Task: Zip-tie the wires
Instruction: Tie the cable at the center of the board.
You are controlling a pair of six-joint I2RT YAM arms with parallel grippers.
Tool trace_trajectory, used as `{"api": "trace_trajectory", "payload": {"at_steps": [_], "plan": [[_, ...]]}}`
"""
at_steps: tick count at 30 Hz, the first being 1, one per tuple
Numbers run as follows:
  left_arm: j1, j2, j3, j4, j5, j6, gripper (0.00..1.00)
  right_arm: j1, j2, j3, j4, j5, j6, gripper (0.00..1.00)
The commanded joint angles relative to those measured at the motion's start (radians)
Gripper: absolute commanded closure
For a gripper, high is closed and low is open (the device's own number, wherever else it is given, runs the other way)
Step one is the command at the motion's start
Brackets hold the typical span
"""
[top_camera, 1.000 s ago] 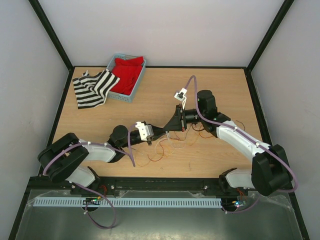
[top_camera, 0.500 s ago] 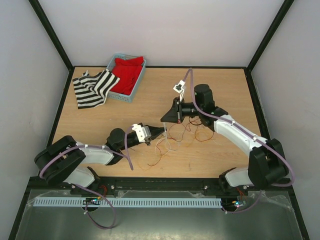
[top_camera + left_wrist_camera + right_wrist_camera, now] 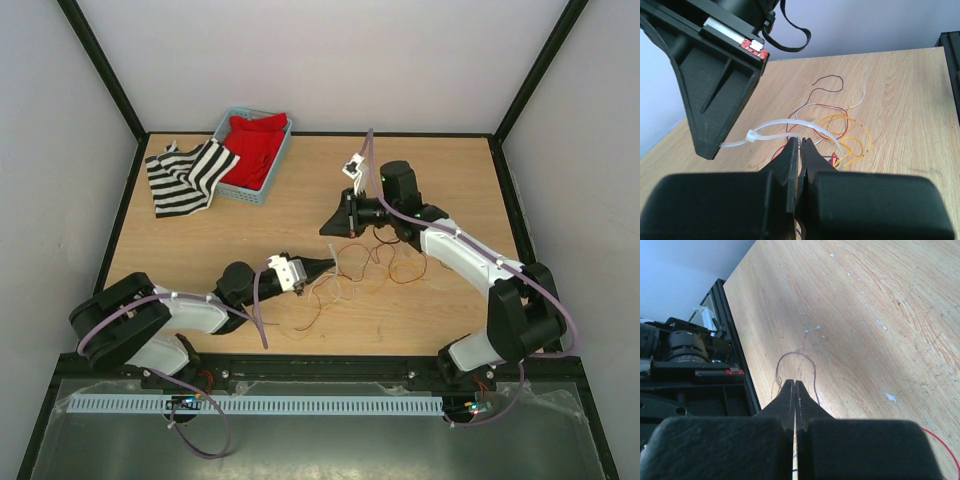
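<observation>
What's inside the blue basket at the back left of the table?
A crumpled red cloth fills the blue basket. The basket's floor and anything beneath the cloth are covered. A striped cloth lies outside, against its left side.

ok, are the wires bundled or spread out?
Spread out. The wires lie in loose, separate loops across the table; the zip tie hangs as a wide loop, not cinched.

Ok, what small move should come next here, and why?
Probably the right pincer should draw the zip tie tail further from the left pincer. Both are shut, the tail reaches the right one's tip, and the loop stands wide, not cinched on the wires.
</observation>
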Motion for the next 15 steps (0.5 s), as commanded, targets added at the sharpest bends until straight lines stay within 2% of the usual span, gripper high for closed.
{"api": "trace_trajectory", "payload": {"at_steps": [1,9,15], "plan": [[-0.047,0.007,-0.017,0.042,0.085,-0.015,1.0,-0.01,0.037,0.074,0.054,0.099,-0.039,1.0],[-0.046,0.03,-0.089,0.044,0.018,-0.066,1.0,-0.01,0.071,0.128,0.06,0.091,-0.036,1.0],[0.014,0.018,-0.117,0.044,-0.078,-0.138,0.99,-0.01,0.031,0.045,0.095,0.029,-0.01,1.0]]}}
